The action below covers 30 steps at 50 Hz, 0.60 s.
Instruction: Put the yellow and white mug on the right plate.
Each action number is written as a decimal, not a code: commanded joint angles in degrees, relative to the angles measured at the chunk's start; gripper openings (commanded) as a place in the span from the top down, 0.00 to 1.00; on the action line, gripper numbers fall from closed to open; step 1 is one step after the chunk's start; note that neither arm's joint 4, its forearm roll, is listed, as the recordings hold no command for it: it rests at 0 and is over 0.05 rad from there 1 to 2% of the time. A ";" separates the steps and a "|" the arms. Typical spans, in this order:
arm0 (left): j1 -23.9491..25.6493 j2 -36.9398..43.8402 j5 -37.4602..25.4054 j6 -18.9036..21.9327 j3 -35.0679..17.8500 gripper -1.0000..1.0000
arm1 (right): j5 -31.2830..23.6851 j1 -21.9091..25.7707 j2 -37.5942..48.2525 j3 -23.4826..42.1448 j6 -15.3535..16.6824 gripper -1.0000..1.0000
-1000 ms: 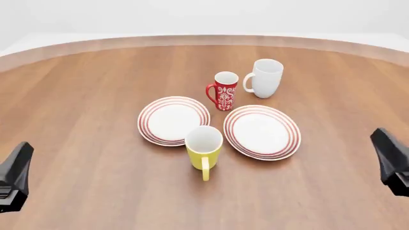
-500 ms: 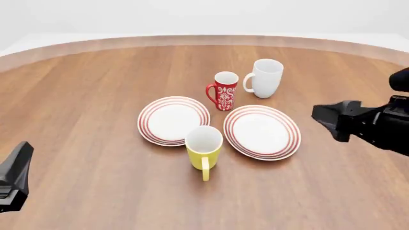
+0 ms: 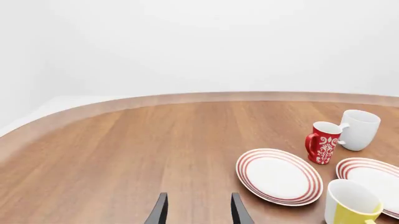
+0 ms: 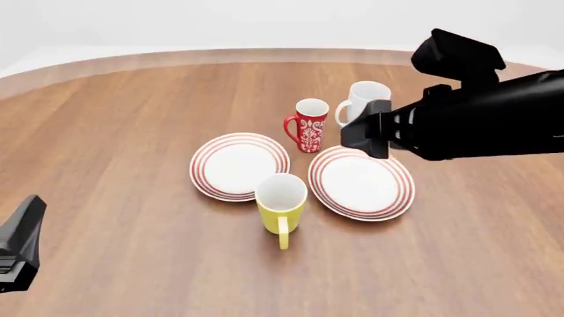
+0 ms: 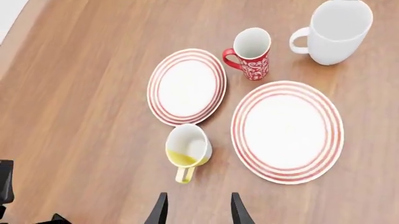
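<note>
The yellow and white mug (image 4: pixel 281 206) stands upright on the table between the two plates, at their near side, with its handle pointing toward me. It also shows in the right wrist view (image 5: pixel 187 149) and the left wrist view (image 3: pixel 351 208). The right plate (image 4: pixel 398 193) lies just right of the mug with nothing on it, and it shows in the right wrist view (image 5: pixel 287 130). My right gripper (image 4: pixel 361 136) hovers high over the plate's far edge; its fingers are open and empty (image 5: pixel 196 212). My left gripper (image 4: pixel 25 228) rests at the near left, open and empty (image 3: pixel 198 214).
A red mug with white pattern (image 4: pixel 310 125) stands behind the plates. A larger white mug (image 4: pixel 370 92) stands to its right, partly hidden by my right arm. The left plate (image 4: pixel 205 173) lies left of the yellow mug. The table's curved far edge (image 4: pixel 264 56) runs across the back.
My right arm has swung from the near right edge up and leftward, and is now above the right plate's far side. The left arm, mugs and plates have not moved.
</note>
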<state>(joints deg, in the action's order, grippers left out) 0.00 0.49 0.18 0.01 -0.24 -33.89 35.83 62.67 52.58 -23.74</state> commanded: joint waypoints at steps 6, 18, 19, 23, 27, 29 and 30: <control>-0.01 0.05 0.06 -0.02 0.00 0.00 | 6.06 7.38 3.77 -3.62 -11.97 0.00; 0.00 0.09 0.10 0.00 0.01 0.00 | 14.00 6.69 6.83 -7.00 -11.11 0.00; 0.00 0.10 0.10 0.01 0.01 0.00 | 15.21 6.79 7.39 -7.61 -11.09 0.00; 0.00 0.06 0.07 0.01 0.01 0.00 | 16.41 6.62 7.81 -8.52 -11.16 0.00; -0.01 0.00 0.03 -0.02 0.01 0.00 | 17.45 6.04 8.43 -8.98 -10.90 0.00; -0.01 -0.02 0.01 -0.01 0.01 0.00 | 18.41 6.00 8.81 -9.37 -11.02 0.00; -0.01 -0.02 -0.01 0.01 0.01 0.00 | 19.30 4.98 9.33 -9.77 -10.67 0.00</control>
<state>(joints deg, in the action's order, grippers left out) -0.01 0.53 0.24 0.01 -0.23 -19.21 42.02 69.91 45.07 -34.23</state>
